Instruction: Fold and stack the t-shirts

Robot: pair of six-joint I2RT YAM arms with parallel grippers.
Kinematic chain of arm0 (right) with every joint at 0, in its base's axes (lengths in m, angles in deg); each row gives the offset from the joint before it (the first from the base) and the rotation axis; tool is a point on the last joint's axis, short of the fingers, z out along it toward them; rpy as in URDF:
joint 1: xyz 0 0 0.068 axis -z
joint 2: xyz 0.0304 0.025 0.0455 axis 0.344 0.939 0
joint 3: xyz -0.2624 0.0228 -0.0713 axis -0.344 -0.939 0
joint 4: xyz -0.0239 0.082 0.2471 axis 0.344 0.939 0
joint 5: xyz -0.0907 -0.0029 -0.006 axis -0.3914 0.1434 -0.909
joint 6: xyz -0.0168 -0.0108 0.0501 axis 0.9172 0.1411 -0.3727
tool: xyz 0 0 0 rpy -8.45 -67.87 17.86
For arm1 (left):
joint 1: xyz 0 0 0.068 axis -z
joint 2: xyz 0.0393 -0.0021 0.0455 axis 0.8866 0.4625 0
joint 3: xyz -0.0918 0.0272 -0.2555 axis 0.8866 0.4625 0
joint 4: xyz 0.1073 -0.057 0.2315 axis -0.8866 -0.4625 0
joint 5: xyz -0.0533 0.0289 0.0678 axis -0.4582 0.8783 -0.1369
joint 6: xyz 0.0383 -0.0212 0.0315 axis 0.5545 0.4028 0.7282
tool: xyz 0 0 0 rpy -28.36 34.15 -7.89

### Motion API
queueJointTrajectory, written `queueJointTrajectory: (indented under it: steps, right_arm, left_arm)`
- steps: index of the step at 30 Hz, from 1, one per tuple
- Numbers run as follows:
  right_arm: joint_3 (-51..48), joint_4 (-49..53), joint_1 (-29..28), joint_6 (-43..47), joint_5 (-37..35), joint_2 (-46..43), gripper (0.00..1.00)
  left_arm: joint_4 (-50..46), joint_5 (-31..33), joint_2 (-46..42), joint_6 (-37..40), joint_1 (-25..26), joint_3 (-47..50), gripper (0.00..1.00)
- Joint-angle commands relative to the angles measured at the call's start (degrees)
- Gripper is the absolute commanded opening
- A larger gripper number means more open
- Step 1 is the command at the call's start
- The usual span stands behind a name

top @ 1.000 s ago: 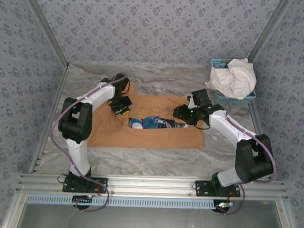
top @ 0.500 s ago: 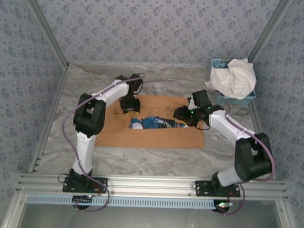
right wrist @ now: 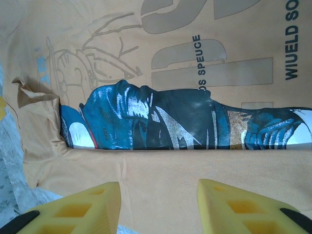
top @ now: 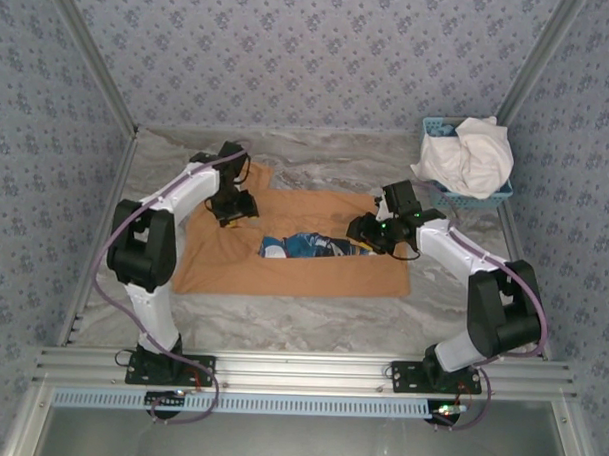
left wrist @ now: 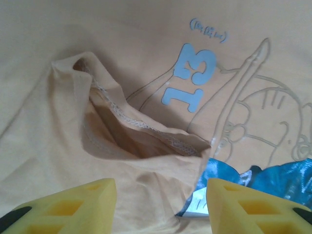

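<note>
The tan-orange t-shirt [top: 313,273] lies flat mid-table, its near part folded up so only a strip of the blue cartoon print [top: 314,246] shows. My left gripper [top: 232,207] hovers open over its far left corner. In the left wrist view that gripper [left wrist: 161,209] has nothing between its yellow fingers [left wrist: 73,207], and a rumpled sleeve opening [left wrist: 131,139] lies just ahead. My right gripper [top: 369,230] stands open above the shirt's right end. In the right wrist view it [right wrist: 158,209] hangs over the folded tan cloth [right wrist: 161,165] below the print [right wrist: 185,122]. The white t-shirt [top: 469,154] is bunched in the basket.
A small light-blue basket [top: 486,197] stands at the far right corner. Patterned walls close in the back and both sides. Bare marble tabletop [top: 317,153] lies behind the shirt, and a strip [top: 301,318] lies between it and the metal front rail.
My left gripper has opened. Its arm swung right over the shirt's far edge, then came back left. The right arm has stayed put.
</note>
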Motion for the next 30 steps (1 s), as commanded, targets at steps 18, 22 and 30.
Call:
queueJointTrajectory:
  steps: [18, 22, 30]
  right_arm:
    - [-0.88, 0.57, 0.36, -0.48, 1.46, -0.21, 0.45]
    - [-1.04, 0.30, 0.42, -0.57, 1.55, -0.28, 0.44]
    - [-1.04, -0.09, 0.54, -0.74, 1.70, -0.01, 0.43]
  left_arm:
    - [-4.92, 3.27, 10.85, 3.70, 6.86, -8.88, 0.18]
    - [-5.37, 3.42, 11.29, 4.42, 7.81, -9.60, 0.10]
    - [-5.84, 3.51, 11.38, 5.62, 8.57, -9.59, 0.00]
